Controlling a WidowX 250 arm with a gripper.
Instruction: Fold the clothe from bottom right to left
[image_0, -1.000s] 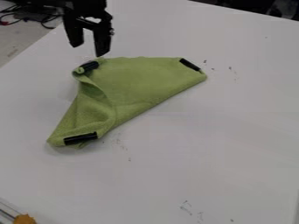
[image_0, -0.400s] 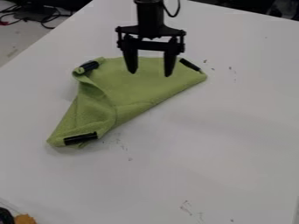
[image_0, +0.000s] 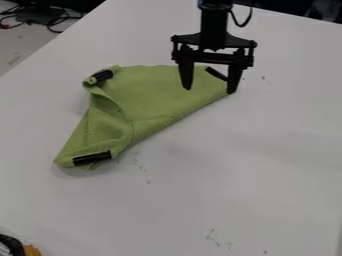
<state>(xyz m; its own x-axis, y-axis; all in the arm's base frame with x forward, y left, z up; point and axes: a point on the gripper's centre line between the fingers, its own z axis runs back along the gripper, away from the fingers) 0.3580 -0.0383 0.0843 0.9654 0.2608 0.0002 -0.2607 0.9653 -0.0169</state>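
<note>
Now holding gripper (image_0: 209, 91) spread apart over green cloth (image_0: 153, 95), near two-o'clock corner; perhaps risking slipping off black strip (image_0: 216, 73) by closing too high or askew.

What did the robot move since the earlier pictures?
The claw went from the upper left across to the right, and now hangs open over the green cloth's right end. It took hold of nothing. The cloth and its black clips stayed the same.
</note>
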